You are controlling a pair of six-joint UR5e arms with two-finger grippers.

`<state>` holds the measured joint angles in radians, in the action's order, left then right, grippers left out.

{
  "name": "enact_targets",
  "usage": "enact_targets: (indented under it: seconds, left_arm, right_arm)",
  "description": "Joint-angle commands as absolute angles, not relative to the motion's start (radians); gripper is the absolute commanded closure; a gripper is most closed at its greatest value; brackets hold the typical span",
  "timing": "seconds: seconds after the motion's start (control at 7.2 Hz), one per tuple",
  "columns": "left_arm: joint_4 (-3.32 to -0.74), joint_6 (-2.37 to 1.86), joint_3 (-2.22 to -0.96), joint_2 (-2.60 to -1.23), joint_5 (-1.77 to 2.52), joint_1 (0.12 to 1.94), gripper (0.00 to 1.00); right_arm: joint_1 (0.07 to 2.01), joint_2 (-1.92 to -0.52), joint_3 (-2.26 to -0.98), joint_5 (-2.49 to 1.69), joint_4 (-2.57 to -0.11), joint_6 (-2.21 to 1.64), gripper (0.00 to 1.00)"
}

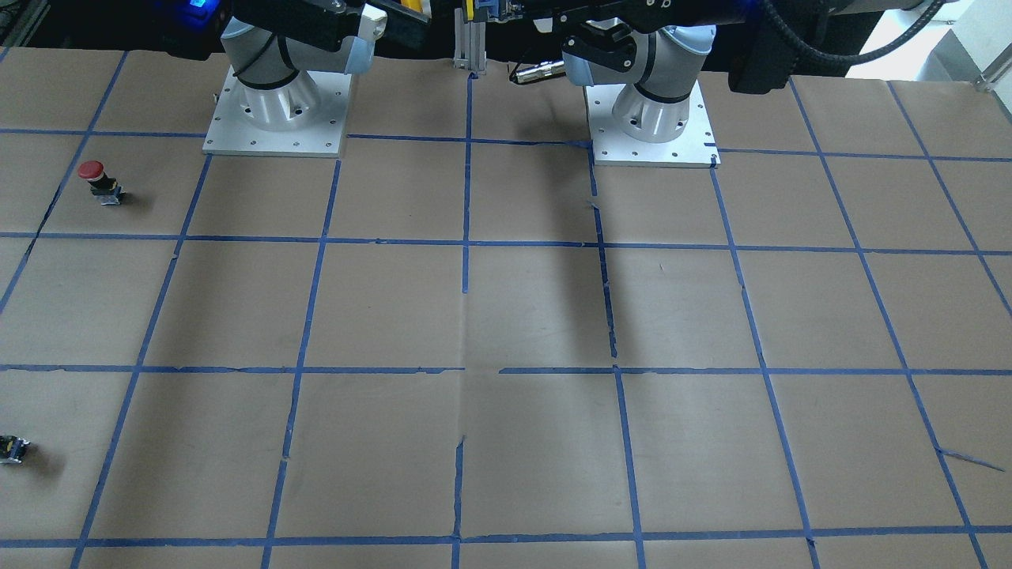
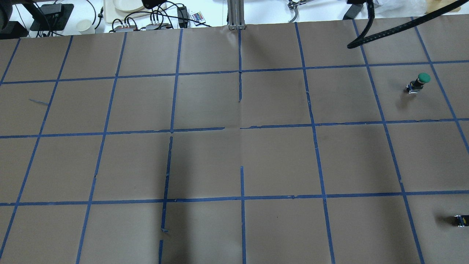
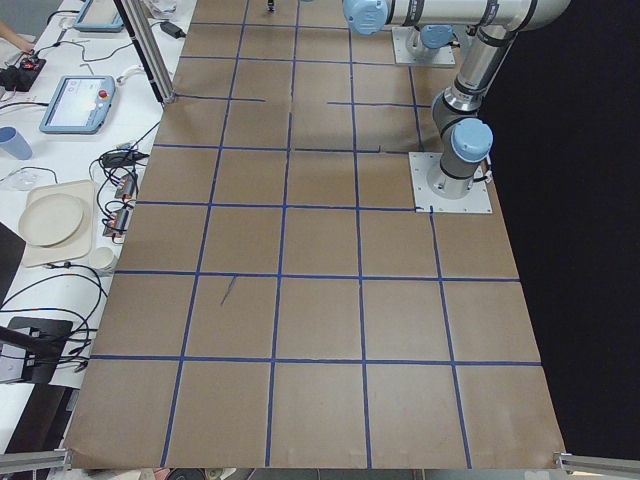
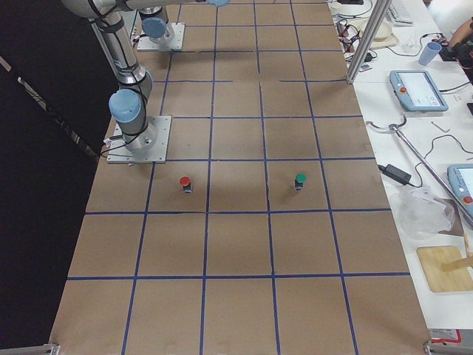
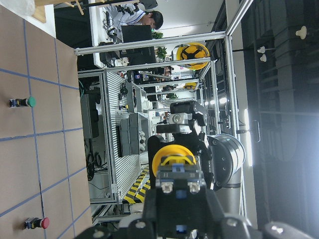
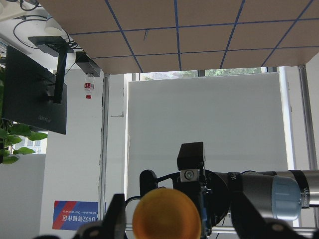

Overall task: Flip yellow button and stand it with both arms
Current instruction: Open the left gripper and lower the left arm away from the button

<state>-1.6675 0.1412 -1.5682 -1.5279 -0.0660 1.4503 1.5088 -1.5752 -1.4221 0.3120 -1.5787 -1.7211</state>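
The yellow button is held up in the air, off the table, between the two wrists. In the left wrist view its grey body (image 5: 179,185) sits between my left gripper's (image 5: 180,204) black fingers, which are shut on it, with the yellow cap pointing away toward the right arm. In the right wrist view the round yellow cap (image 6: 167,215) faces the camera. My right gripper (image 6: 174,219) stands around the cap with a gap on each side, so it is open. Both arms are folded back over their bases.
A red-capped button (image 1: 93,175) stands on the table in front of the right arm's base plate (image 1: 273,138). A green-capped button (image 2: 421,80) stands further out. Operator desks with tablets line the far side.
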Motion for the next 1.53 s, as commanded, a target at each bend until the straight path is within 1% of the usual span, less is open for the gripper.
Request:
enact_targets:
  seconds: [0.0,0.14,0.28,0.42,0.56,0.83,1.11,1.39]
  left_arm:
    - [-1.667,0.141,-1.569,-1.528,-0.066,1.451,0.84]
    - [-1.667,0.141,-1.569,-1.528,-0.066,1.450,0.83]
    - [-1.667,0.141,-1.568,-1.526,-0.066,1.451,0.79]
    - [-1.667,0.141,-1.568,-1.526,-0.067,1.451,0.54]
    - [-1.645,0.140,-1.569,-1.525,-0.067,1.451,0.01]
    - [-1.641,0.135,-1.571,-1.525,-0.069,1.450,0.00]
    - [-1.644,0.092,-1.569,-1.526,-0.128,1.436,0.00]
    - [-1.655,0.080,-1.554,-1.528,-0.396,1.408,0.00]
  right_arm:
    - [1.502,-1.574,-1.424,0.262,-1.578,-1.721,0.67]
    - [1.502,-1.574,-1.424,0.261,-1.578,-1.721,0.71]
    - [1.500,-1.574,-1.424,0.261,-1.578,-1.721,0.71]
    - [1.500,-1.574,-1.424,0.261,-1.578,-1.721,0.72]
    - [1.499,-1.572,-1.424,0.261,-1.578,-1.721,0.73]
    - [1.497,-1.571,-1.425,0.262,-1.578,-1.721,0.74]
    - [1.435,-1.566,-1.425,0.262,-1.574,-1.721,0.74]
    - [1.358,-1.565,-1.425,0.274,-1.582,-1.703,0.74]
